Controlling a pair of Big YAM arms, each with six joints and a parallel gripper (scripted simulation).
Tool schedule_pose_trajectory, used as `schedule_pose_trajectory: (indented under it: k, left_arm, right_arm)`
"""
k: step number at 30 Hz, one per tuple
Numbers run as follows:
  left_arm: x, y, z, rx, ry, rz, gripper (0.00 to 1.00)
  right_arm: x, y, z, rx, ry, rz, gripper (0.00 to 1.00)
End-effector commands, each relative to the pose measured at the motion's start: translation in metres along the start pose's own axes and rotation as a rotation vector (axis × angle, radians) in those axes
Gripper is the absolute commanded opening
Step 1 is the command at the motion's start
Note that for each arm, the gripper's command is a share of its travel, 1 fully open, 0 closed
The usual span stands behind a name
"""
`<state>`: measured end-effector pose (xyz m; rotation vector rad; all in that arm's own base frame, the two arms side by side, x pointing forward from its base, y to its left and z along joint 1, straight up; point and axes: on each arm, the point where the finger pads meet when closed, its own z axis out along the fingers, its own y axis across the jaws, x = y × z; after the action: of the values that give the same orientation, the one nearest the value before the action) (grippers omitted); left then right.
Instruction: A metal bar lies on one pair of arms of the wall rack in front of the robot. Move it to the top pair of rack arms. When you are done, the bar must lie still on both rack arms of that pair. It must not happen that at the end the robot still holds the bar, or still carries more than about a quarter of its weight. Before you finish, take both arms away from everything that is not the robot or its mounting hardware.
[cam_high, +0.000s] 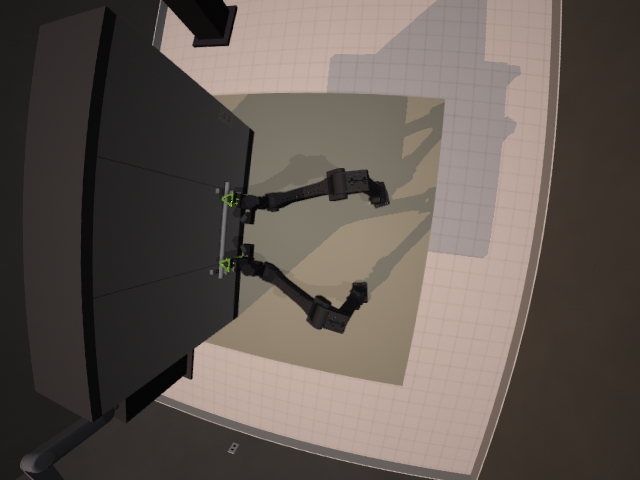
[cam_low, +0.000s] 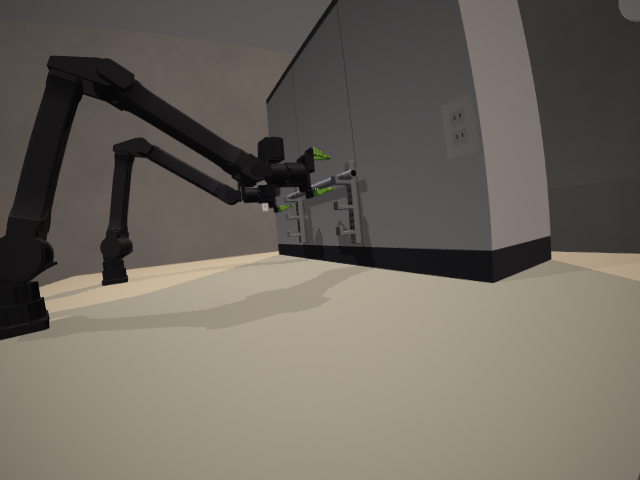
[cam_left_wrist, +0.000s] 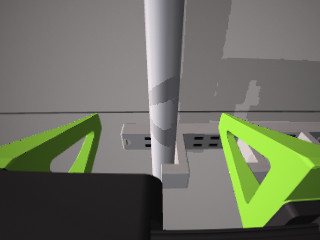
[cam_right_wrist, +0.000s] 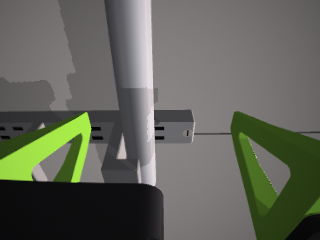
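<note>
- Metal bar (cam_high: 224, 227) (cam_low: 330, 180) (cam_left_wrist: 165, 65) (cam_right_wrist: 131, 60): lying across the top pair of rack arms, roughly level, running along the wall panel (cam_high: 155, 217) (cam_low: 403, 155).
- Left claw (cam_high: 224, 264) (cam_low: 297, 196) (cam_left_wrist: 160, 116) (cam_right_wrist: 0, 0)- Metal bar (cam_high: 224, 227) (cam_low: 330, 180) (cam_left_wrist: 165, 65) (cam_right_wrist: 131, 60): on the top pair of rack arms, roughly level, running along the wall panel (cam_high: 155, 217) (cam_low: 403, 155).
- Left claw (cam_high: 224, 264) (cam_low: 297, 196) (cam_left_wrist: 160, 116): released, fingers wide, nothing gripped. Bar passes between the fingers, visible gap both sides.
- Right claw (cam_high: 228, 198) (cam_low: 332, 173) (cam_right_wrist: 161, 114): released too, fingers wide, bar between them, visible gap both sides.
- Both claws: around the bar, near its two ends, not backed off from the rack.
- Left top rack arm (cam_left_wrist: 175, 176): its end lip sits right beside the bar; exact contact hard to see.
- Right top rack arm (cam_low: 341, 179) (cam_right_wrist: 121, 170): bar lies over it, bar end pokes out past the right upright (cam_low: 356, 222) (cam_right_wrist: 174, 127).
- Left upright (cam_low: 301, 227) (cam_left_wrist: 200, 128): slotted, fixed to the panel like the right one. Lower rack arms on both carry no bar.
- Left arm (cam_high: 289, 289) (cam_low: 121, 191): stretched toward the rack, elbow up; farther one in the exterior view.
- Right arm (cam_high: 302, 193) (cam_low: 33, 155): same reach, nearer one in the exterior view.
- Desk (cam_high: 310, 351) (cam_low: 336, 387): both arms stand on it, shadows across it.
- Outlet (cam_low: 459, 126): on the panel, well apart from the bar.
</note>
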<state>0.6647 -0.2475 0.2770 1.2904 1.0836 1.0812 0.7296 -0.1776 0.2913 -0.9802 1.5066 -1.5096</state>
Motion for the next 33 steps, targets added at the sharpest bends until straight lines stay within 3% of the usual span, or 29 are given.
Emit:
schedule_pose_trajectory:
  k: [1, 33]
  left_arm:
    - [-0.007, 0.044, -0.010, -0.084, -0.009, -0.021, 1.00]
    - [-0.010, 0.052, -0.043, -0.093, -0.013, -0.025, 1.00]
  right_arm:
    - [-0.008, -0.024, -0.012, 0.048, -0.011, 0.028, 1.00]
    - [-0.014, -0.020, -0.047, 0.042, -0.020, 0.026, 1.00]
